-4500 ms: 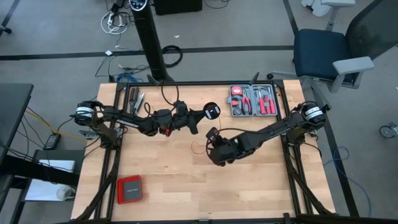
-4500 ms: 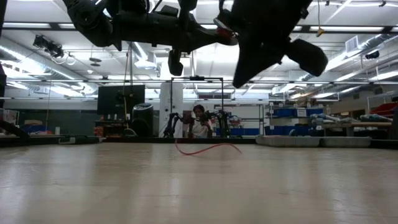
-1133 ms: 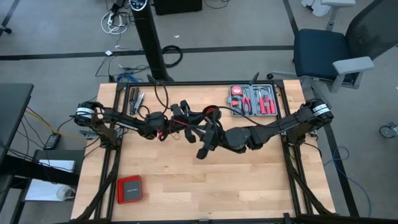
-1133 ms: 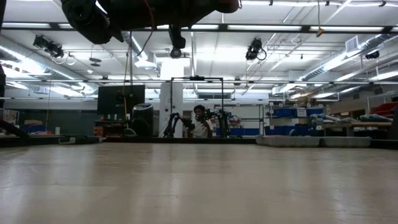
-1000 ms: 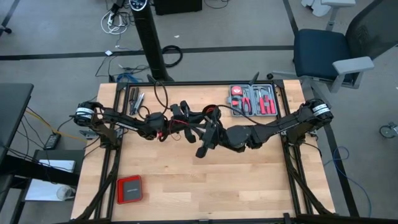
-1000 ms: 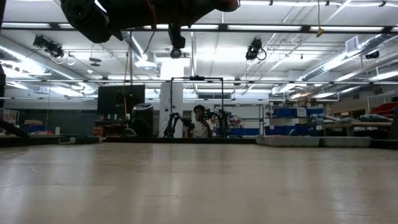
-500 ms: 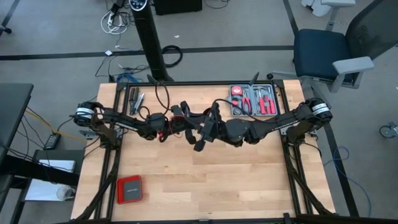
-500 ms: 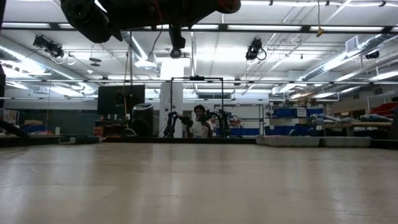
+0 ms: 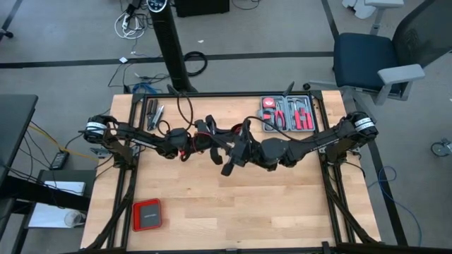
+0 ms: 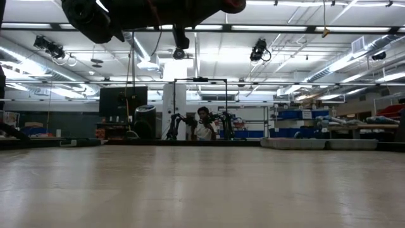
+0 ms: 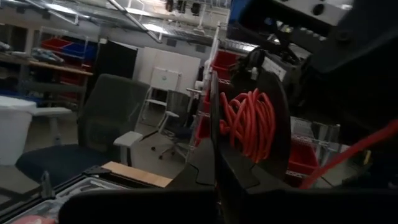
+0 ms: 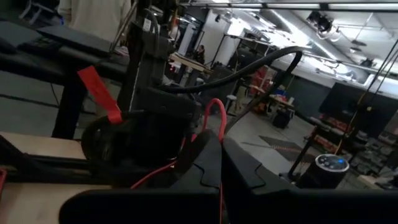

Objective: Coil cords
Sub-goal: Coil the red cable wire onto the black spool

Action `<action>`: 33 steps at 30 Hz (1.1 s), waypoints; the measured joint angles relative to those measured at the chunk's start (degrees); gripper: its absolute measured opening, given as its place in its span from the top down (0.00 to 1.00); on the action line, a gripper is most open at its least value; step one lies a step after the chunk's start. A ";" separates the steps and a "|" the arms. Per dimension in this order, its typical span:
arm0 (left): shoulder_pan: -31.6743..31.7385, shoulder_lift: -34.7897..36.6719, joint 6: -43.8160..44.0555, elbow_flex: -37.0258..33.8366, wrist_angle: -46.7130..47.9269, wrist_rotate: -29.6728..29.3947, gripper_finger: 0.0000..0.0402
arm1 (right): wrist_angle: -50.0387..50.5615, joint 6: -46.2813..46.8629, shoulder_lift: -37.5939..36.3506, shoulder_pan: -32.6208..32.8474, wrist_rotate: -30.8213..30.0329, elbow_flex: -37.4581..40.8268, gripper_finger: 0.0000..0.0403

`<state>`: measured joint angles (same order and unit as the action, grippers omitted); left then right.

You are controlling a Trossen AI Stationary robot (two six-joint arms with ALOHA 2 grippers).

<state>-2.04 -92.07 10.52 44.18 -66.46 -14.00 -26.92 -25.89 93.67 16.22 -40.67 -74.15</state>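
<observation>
while both meet above mid-table, the left end effector (image 9: 212,141) pinches the coiled red cord (image 11: 252,124); the right end effector is shut.

The surface (image 9: 282,204) is pale wood in jointed strips, matt, with a faint sheen in the low view. The cord (image 11: 250,123), wound just ahead of the left tool (image 11: 214,163), looks like smooth red plastic-coated wire on a matt black spool (image 11: 277,118). Both tools look like dull black plastic; the right tool (image 12: 221,163) is the same. The tray (image 9: 311,117) beside the right arm is grey plastic.
</observation>
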 joint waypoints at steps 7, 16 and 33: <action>0.00 0.00 -3.16 -0.04 -0.01 3.78 0.99 | 0.98 3.40 0.00 -1.54 1.71 0.00 1.00; 0.00 -0.02 -7.46 -0.07 0.99 6.52 0.99 | -0.67 1.79 0.00 -1.71 1.91 0.00 1.00; 0.00 -0.09 -7.54 -0.07 2.41 4.79 0.99 | 8.61 -6.29 -9.36 3.66 -10.09 0.02 1.00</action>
<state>-2.04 -92.16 2.98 44.12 -64.05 -9.21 -18.31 -32.17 84.30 19.89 -50.76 -74.13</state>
